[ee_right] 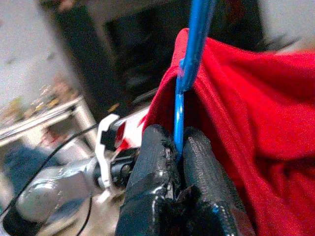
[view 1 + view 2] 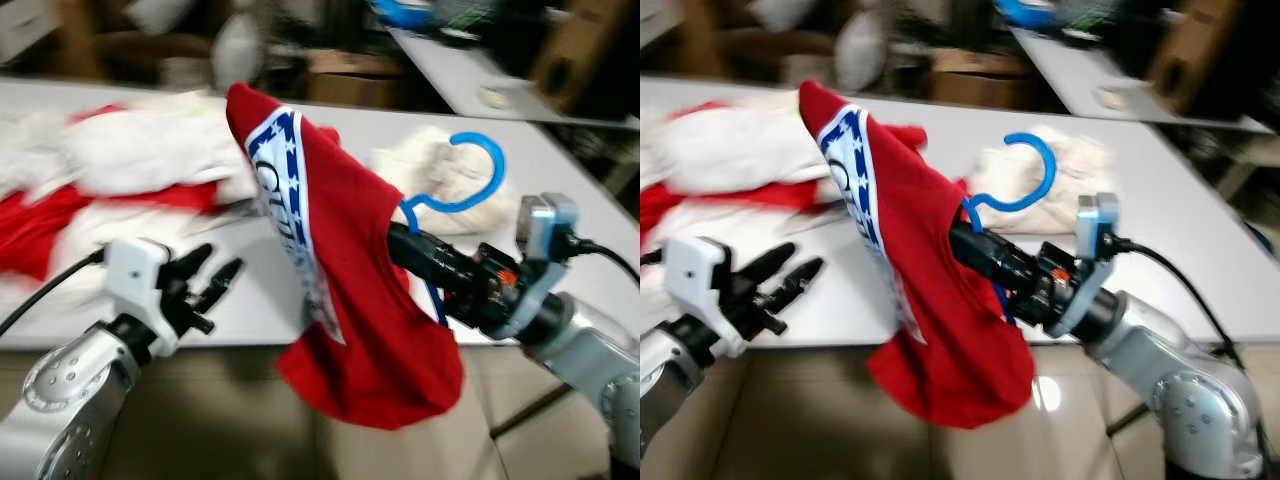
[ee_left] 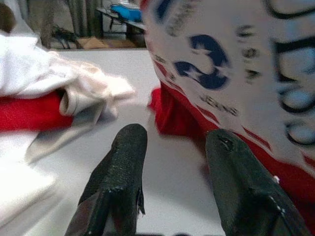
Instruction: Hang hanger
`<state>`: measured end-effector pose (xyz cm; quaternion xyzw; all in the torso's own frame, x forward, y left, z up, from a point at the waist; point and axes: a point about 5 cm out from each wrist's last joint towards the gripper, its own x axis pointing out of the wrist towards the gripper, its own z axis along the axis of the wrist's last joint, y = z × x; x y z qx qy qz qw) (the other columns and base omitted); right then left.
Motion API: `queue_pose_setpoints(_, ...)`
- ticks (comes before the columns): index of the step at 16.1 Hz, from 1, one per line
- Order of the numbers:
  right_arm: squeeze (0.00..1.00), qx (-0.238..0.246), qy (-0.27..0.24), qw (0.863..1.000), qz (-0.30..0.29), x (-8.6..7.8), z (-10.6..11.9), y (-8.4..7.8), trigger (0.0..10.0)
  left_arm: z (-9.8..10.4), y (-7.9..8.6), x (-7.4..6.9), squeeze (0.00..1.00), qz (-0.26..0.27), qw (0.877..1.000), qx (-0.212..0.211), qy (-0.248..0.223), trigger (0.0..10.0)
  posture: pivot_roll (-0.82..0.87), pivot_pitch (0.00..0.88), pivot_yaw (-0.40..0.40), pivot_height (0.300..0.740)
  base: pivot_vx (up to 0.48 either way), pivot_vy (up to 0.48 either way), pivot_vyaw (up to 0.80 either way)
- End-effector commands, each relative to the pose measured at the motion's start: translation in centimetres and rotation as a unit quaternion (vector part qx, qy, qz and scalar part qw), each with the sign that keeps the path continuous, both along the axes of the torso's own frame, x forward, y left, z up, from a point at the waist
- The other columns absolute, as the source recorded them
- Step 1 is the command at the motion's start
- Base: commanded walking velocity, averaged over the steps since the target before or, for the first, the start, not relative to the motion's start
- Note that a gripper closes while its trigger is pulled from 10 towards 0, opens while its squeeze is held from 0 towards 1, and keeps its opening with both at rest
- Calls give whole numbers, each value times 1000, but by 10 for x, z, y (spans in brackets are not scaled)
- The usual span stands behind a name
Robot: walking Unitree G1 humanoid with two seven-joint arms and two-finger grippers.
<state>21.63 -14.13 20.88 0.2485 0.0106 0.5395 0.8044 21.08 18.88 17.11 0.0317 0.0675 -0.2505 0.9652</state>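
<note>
A blue plastic hanger [image 2: 470,190] carries a red T-shirt [image 2: 355,300] with a white and blue printed panel. The shirt hangs in the air over the near edge of the white table [image 2: 250,290]. My right gripper [image 1: 178,147] is shut on the hanger's blue bar, just under the hook, its fingers [image 2: 425,255] reaching in from the right. My left gripper [image 2: 212,280] is open to the left of the shirt, apart from it. In the left wrist view its two black fingers [image 3: 123,167] stand spread with the shirt's print [image 3: 236,64] just ahead.
Piles of white and red clothes [image 2: 110,170] cover the table's left part. A white garment [image 2: 430,175] lies behind the hanger's hook. A second table [image 2: 480,80] and boxes stand at the back. Tiled floor lies below the table's near edge.
</note>
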Motion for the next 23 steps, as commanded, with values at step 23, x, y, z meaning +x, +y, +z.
queue_pose_setpoints(23,0,-32,6,999,16,2,-5,-3,10000,11,1,12,0,-38,998,-46,-14,10000,-2,0,-103,740,0,0,800)
